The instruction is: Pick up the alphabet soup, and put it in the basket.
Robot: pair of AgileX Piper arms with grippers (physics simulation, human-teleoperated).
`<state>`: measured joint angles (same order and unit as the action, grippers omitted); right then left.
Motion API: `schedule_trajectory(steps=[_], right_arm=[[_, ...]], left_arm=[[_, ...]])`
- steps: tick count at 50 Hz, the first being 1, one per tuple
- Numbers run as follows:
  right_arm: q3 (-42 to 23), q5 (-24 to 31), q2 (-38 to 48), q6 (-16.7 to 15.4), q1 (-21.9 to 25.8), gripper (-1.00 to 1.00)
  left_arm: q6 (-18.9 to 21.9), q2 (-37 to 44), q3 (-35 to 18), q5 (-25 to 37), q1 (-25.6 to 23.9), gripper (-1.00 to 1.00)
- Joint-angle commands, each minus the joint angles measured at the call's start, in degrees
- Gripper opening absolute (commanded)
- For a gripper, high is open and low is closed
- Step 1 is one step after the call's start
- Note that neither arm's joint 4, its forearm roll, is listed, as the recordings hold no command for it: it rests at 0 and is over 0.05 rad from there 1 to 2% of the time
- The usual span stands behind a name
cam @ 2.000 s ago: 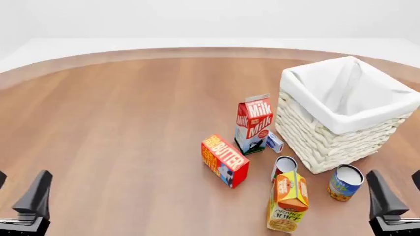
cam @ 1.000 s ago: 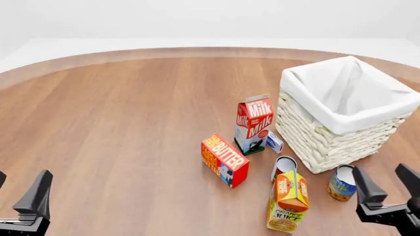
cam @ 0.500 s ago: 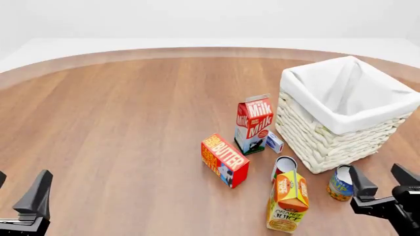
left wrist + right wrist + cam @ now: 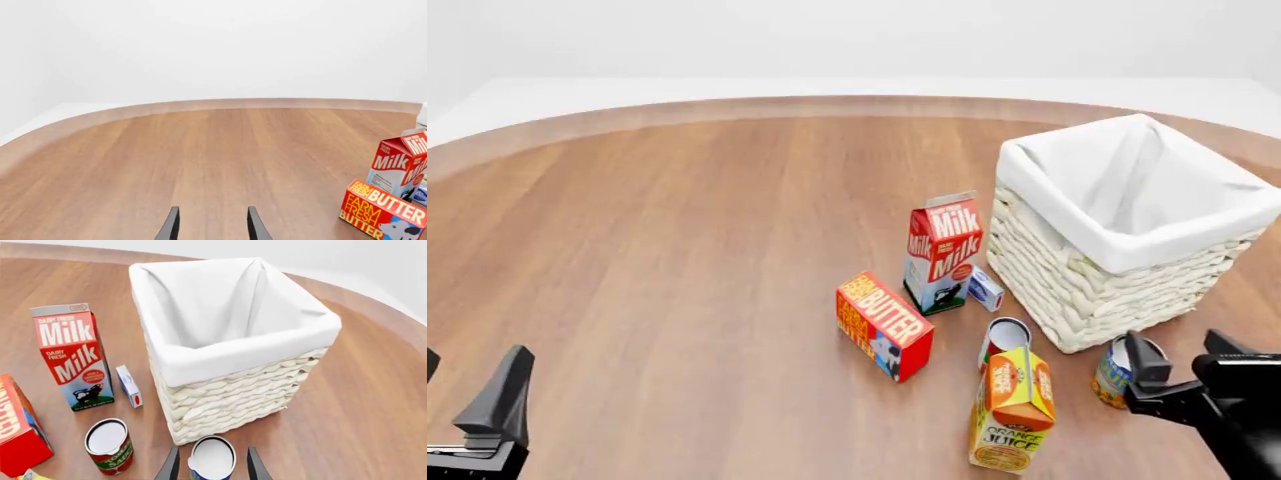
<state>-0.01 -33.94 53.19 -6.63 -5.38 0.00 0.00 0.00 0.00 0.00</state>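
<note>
Alphabet soup (image 4: 212, 458) stands upright on table (image 4: 694, 250), just beside basket (image 4: 227, 385) front wall. Right gripper (image 4: 210, 467) fingers apart, straddling the can, not clamped. Left gripper (image 4: 210, 227) open, well apart.

setting: simulated tabletop. we note a bare wooden table (image 4: 667, 260), blank white surround. groceries and a wicker basket (image 4: 1094, 280) suggest a pantry mock-up.

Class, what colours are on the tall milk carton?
Red and white, on the tall gabled milk carton; the right wrist view shows it best.
</note>
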Motion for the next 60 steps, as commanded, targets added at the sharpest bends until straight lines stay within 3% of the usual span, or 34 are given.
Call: schedule_trajectory(steps=[1,12,13,14,38,60], right_arm=[[0.0,-7.8,10.6,-0.4,-0.2,1.00],[0.0,-13.7,18.9,-0.3,-0.3,1.00],[0.0,-19.6,27.7,-0.4,-0.9,1.00],[0.0,-21.1,29.3,-0.3,-1.0,1.00],[0.0,-26.8,37.6,-1.2,-0.8,1.00],[0.0,-32.0,45.7,0.1,-0.3,1.00]], left_arm=[[0.0,0.0,0.0,0.0,0.0,1.00],[0.0,0.0,0.0,0.0,0.0,1.00],[0.0,0.0,0.0,0.0,0.0,1.00],[0.0,0.0,0.0,0.0,0.0,1.00],[0.0,0.0,0.0,0.0,0.0,1.00],[0.0,0.0,0.0,0.0,0.0,1.00]])
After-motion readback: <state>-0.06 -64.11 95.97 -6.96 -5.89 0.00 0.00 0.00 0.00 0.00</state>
